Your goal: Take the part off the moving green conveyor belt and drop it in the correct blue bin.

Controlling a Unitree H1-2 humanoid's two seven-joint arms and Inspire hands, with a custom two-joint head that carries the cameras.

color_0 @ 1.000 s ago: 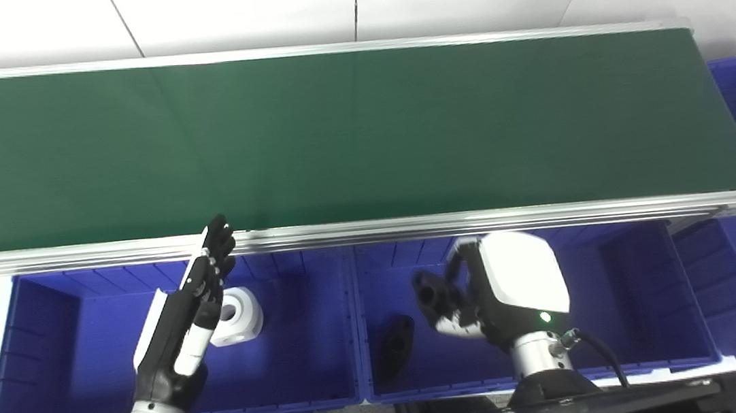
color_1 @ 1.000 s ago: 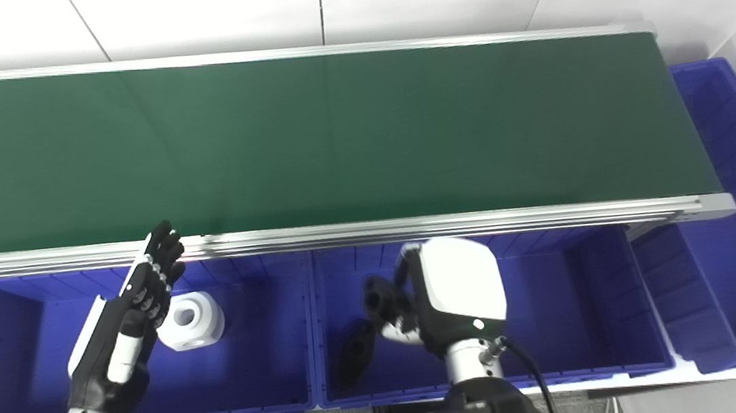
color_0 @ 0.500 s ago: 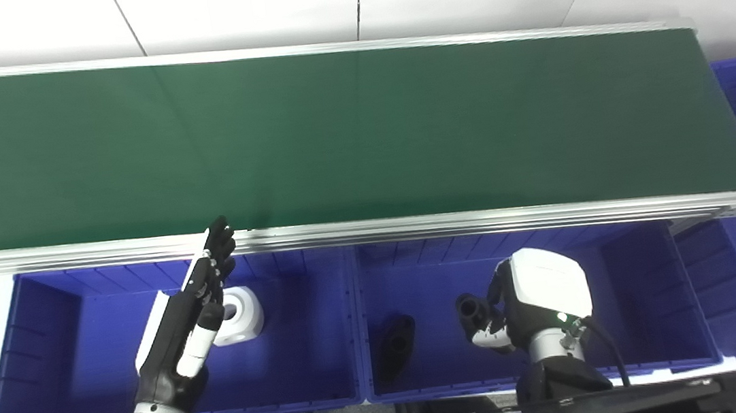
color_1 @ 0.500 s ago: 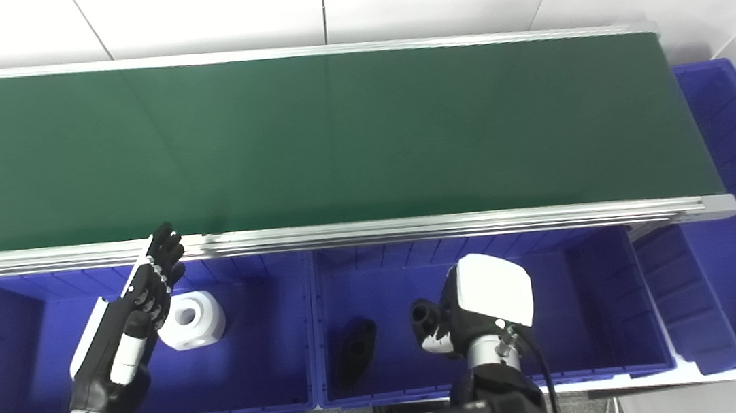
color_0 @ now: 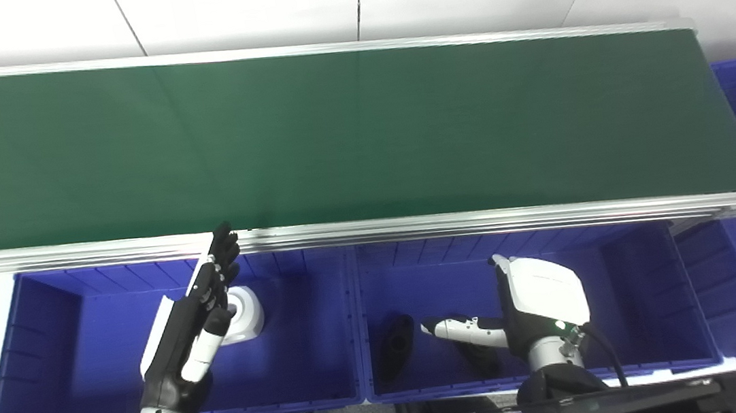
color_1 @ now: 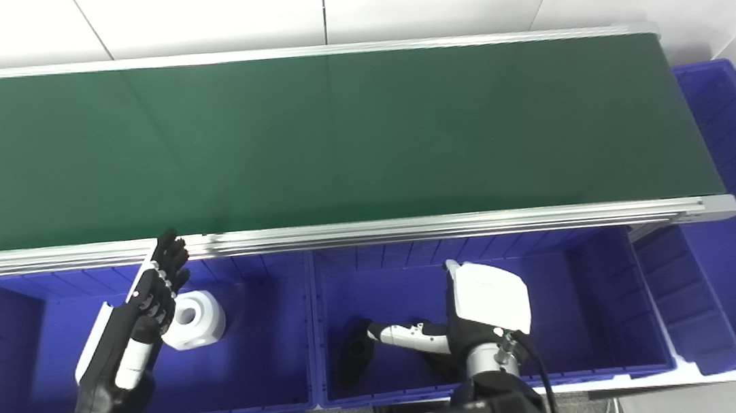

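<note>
Parts (color_0: 396,344) on the green belt (color_0: 334,141): we see none in the left eye view; a dark one lies in the middle bin (color_0: 623,296), lower centre, beside our right robot hand (color_0: 536,305), spread and holding nothing. So we judge the drop done. In the right eye view, our left robot hand (color_1: 140,319) hangs flat, fingers extended, over the left bin (color_1: 267,354) near a white block (color_1: 195,320).

An industrial sorting station: green conveyor belt (color_0: 361,139), blue bins (color_0: 176,398) alongside, white walls.
</note>
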